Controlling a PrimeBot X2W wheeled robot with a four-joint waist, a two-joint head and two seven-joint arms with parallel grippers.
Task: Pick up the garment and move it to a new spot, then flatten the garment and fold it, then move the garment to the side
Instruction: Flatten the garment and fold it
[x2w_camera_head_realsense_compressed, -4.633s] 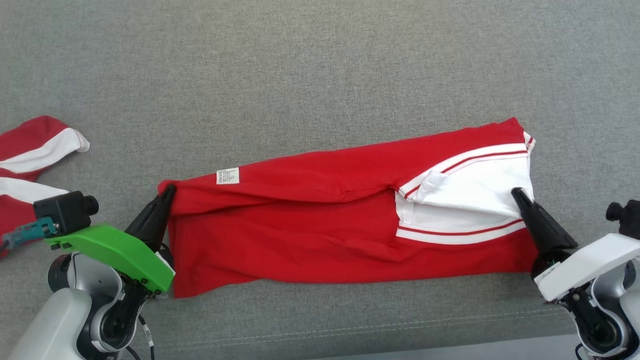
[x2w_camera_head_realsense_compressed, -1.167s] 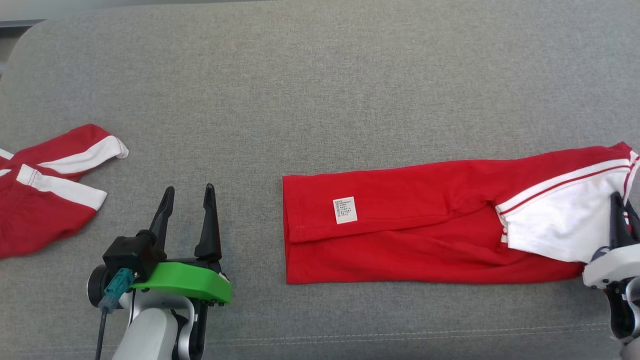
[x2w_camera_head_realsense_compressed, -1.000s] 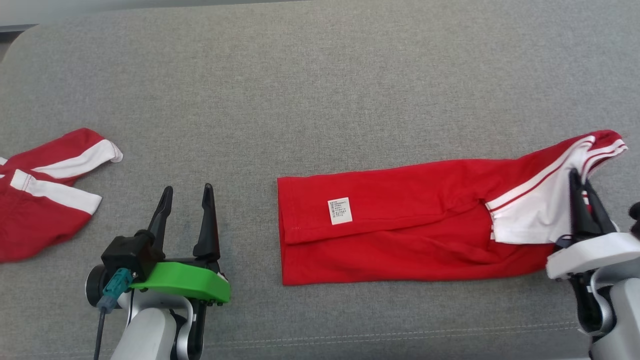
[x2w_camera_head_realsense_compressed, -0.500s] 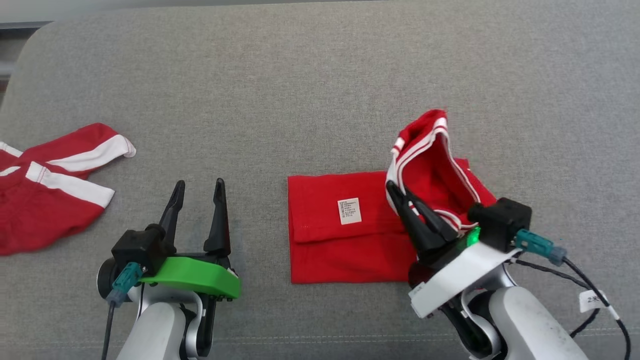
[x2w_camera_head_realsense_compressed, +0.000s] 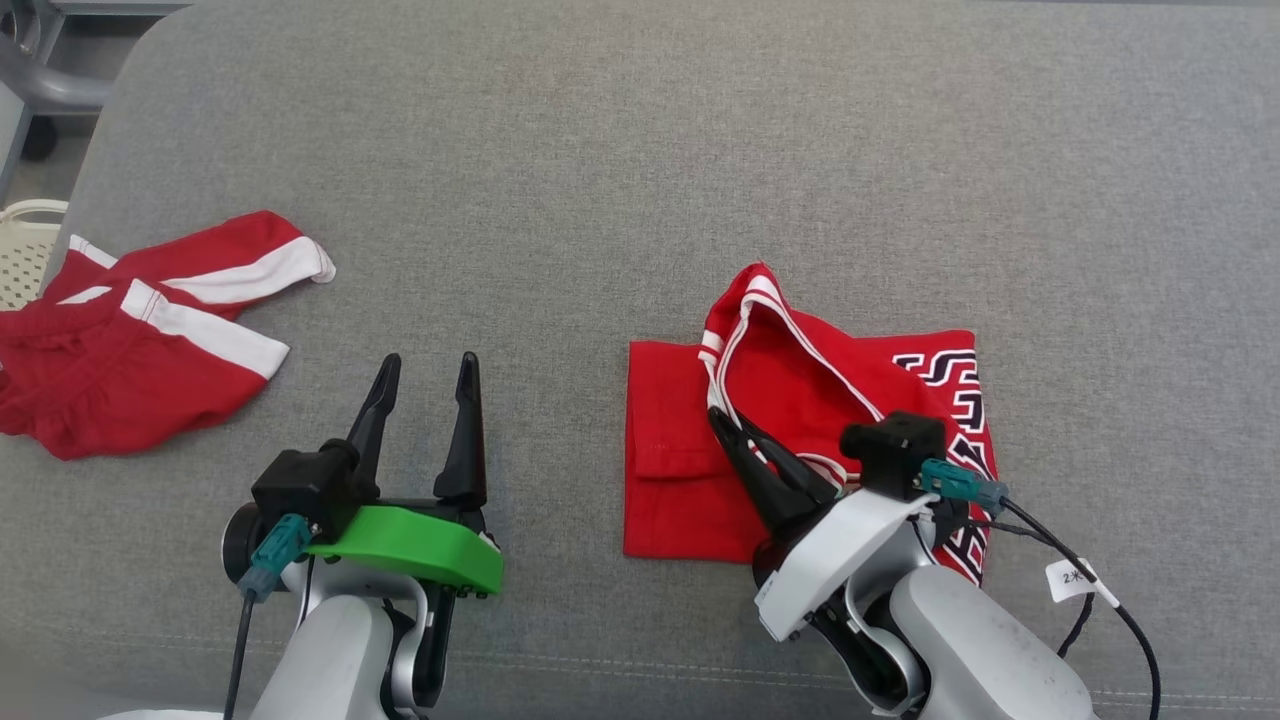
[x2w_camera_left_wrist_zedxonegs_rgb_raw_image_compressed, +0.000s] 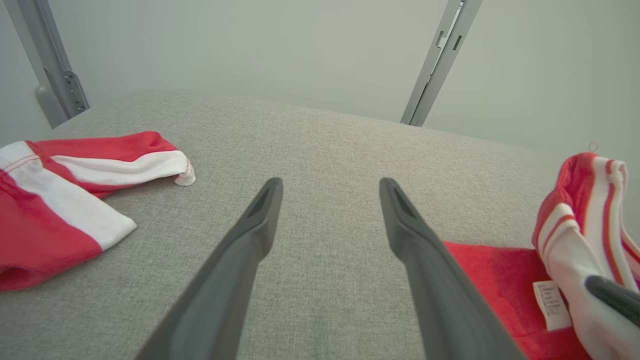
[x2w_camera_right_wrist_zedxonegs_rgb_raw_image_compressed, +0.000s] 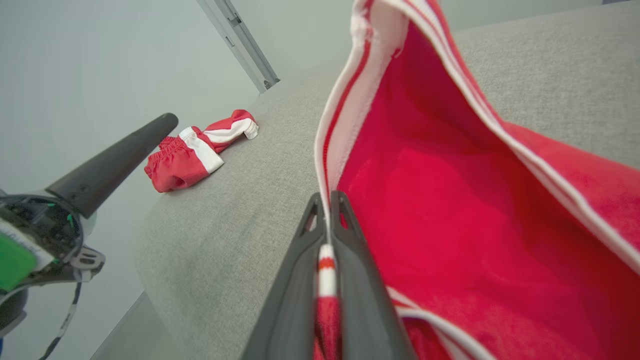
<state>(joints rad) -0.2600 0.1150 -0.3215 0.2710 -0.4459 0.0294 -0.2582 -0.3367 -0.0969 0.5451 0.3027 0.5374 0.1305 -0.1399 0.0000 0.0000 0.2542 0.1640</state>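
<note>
The red garment (x2w_camera_head_realsense_compressed: 800, 385), trimmed in white stripes and printed with black-and-white lettering, lies partly folded right of centre on the grey cushion (x2w_camera_head_realsense_compressed: 600, 150). The right gripper (x2w_camera_head_realsense_compressed: 725, 420) pinches its raised striped edge. The left gripper (x2w_camera_head_realsense_compressed: 428, 360) hovers with fingers spread, well apart, beside red-and-white clothing (x2w_camera_head_realsense_compressed: 130, 350).

The red garment (x2w_camera_head_realsense_compressed: 680, 490) is laid folded into a squarish stack on the grey cushion (x2w_camera_head_realsense_compressed: 600, 150), at about 4 o'clock from the middle of the head view. Its upper layer is lifted into an open, tent-like flap, with the white-striped hem (x2w_camera_head_realsense_compressed: 745, 310) raised toward 12 o'clock. That hem is pinched between the closed fingers (x2w_camera_right_wrist_zedxonegs_rgb_raw_image_compressed: 352, 260) of the right gripper (x2w_camera_head_realsense_compressed: 716, 414). Black-and-white lettering (x2w_camera_head_realsense_compressed: 950, 370) is shown along the 3 o'clock side, and a white care label (x2w_camera_left_wrist_zedxonegs_rgb_raw_image_compressed: 550, 305) is seen on the red cloth beside the flap.
</note>
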